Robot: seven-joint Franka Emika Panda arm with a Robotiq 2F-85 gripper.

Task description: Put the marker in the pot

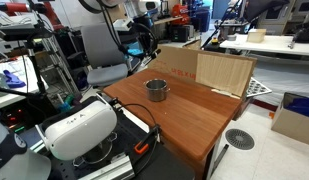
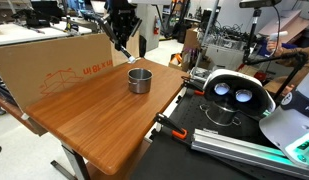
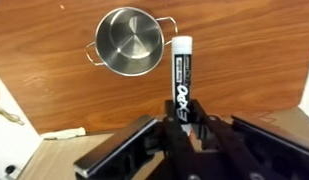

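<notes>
Gripper (image 3: 182,124) is pinching marker (image 3: 181,70) by one end, prob. so free end goes in first; pot (image 3: 129,42) is sitting ahead & off to the side, not under it yet.

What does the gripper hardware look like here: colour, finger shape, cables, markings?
The matte black two-finger gripper is dark all over. In the wrist view, blocky angular linkage bars fan out to either side and narrow to two flat-sided fingers. In both exterior views it reads as a compact black unit. No markings are legible on it, but black cables loop down beside it, and part of the white arm shows above the wrist.
</notes>
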